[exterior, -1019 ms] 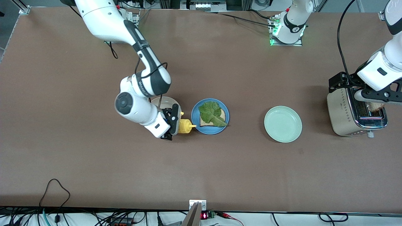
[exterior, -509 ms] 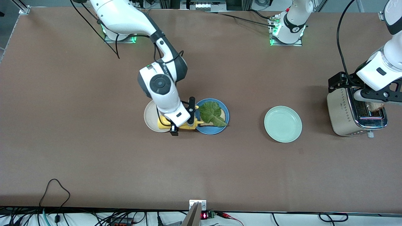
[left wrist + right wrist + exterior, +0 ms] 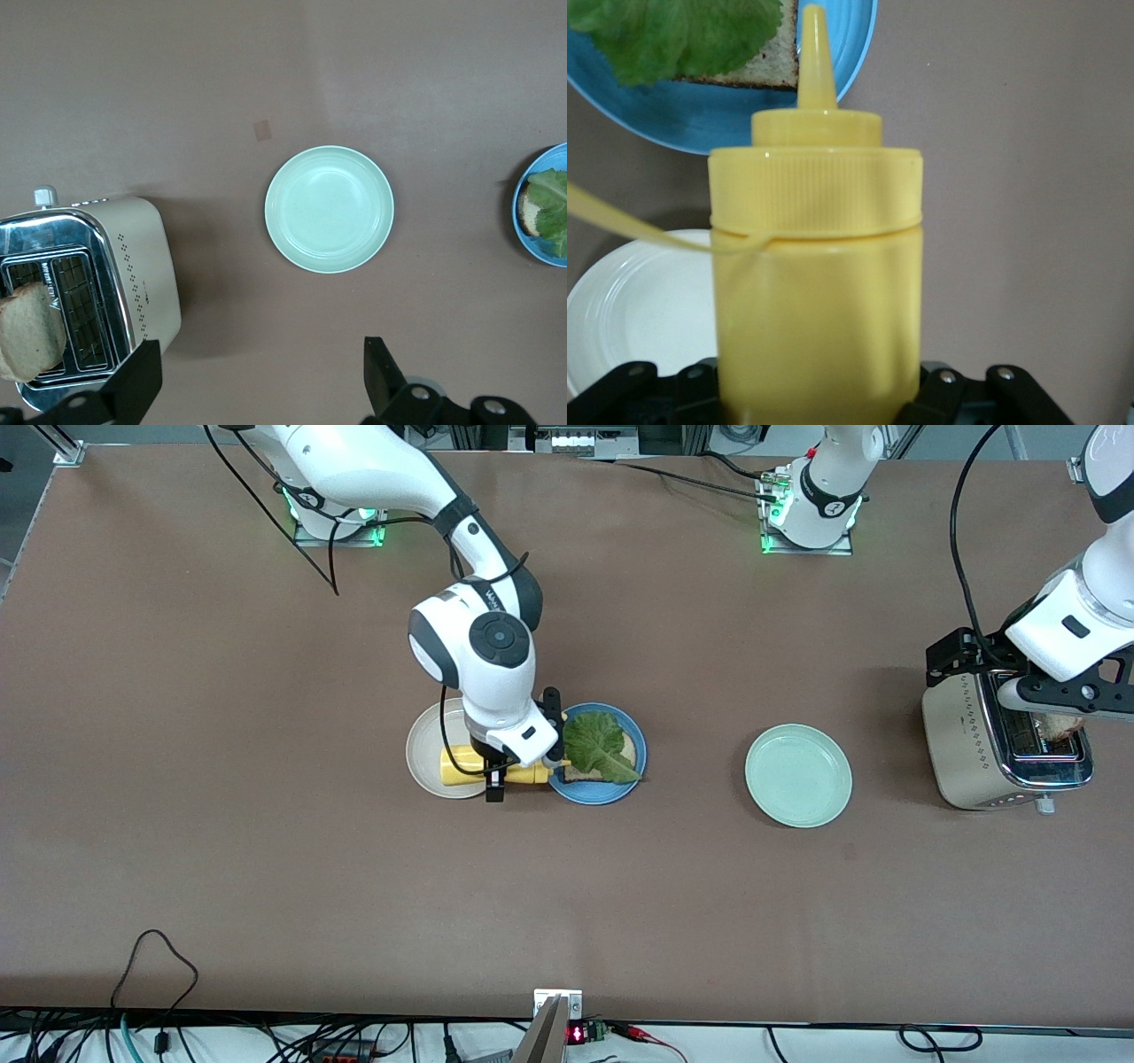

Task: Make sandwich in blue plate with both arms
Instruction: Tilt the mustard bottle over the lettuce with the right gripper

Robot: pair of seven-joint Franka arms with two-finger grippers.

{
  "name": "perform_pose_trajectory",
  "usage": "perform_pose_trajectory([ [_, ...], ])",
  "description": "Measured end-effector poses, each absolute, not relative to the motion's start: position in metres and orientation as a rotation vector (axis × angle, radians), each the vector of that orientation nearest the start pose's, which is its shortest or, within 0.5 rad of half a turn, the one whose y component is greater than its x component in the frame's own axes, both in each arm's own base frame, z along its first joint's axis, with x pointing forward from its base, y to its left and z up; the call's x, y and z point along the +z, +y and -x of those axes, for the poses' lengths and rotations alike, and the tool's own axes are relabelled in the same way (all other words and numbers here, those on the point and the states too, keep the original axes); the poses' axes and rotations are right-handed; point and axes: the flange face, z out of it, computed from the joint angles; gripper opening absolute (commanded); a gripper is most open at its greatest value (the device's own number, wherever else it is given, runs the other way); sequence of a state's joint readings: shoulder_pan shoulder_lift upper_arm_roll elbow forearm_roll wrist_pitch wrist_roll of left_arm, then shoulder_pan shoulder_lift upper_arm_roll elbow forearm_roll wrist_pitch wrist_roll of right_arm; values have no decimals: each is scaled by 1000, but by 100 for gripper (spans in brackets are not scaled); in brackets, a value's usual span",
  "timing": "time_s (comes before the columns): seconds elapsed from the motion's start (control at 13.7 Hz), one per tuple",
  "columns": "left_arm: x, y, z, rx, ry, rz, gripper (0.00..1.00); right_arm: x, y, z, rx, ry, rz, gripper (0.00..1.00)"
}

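Note:
The blue plate (image 3: pixel 611 795) (image 3: pixel 718 124) holds one bread slice (image 3: pixel 631 755) (image 3: pixel 757 66) with a green lettuce leaf (image 3: pixel 598 744) (image 3: pixel 682 31) on top. My right gripper (image 3: pixel 523 762) (image 3: pixel 819 394) is shut on a yellow squeeze bottle (image 3: pixel 465 766) (image 3: pixel 819 292). The bottle lies sideways over the gap between the cream plate and the blue plate, nozzle at the blue plate's rim. My left gripper (image 3: pixel 1067 704) (image 3: pixel 257 381) hangs open over the toaster (image 3: pixel 966 753) (image 3: pixel 133 266). A second bread slice (image 3: pixel 1059 726) (image 3: pixel 31 328) sticks out of a toaster slot.
A cream-white plate (image 3: pixel 425 748) (image 3: pixel 638 301) sits beside the blue plate toward the right arm's end. A mint-green plate (image 3: pixel 798 775) (image 3: pixel 329 208) lies between the blue plate and the toaster. Cables run along the table edge nearest the front camera.
The right arm has turned its gripper but barely moved it, keeping the yellow bottle flat with the nozzle at the blue plate's rim. The left arm has stayed still.

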State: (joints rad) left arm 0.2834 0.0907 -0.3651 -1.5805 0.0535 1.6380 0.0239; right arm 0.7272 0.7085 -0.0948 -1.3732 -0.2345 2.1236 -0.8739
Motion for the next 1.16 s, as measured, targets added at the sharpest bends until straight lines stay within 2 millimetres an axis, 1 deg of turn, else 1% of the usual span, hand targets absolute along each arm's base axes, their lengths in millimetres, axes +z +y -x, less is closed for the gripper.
perform_pose_trajectory([
  [0.15,577,-34,-583,41,170,3115,100,306,444,-586,-24,2087,-1921,0],
  [0.29,577,-34,-583,42,170,3115,100,306,453,-577,-58,2054,-1872,0],
  [0.65,577,-33,-583,42,169,3115,100,307,492,-537,-106,1979,-1699,0],
  [0.87,577,-33,-583,42,169,3115,100,299,509,-520,-114,1952,-1600,0],
  [1.16,577,-33,-583,42,169,3115,100,289,518,-508,-140,1914,-1478,0],
])
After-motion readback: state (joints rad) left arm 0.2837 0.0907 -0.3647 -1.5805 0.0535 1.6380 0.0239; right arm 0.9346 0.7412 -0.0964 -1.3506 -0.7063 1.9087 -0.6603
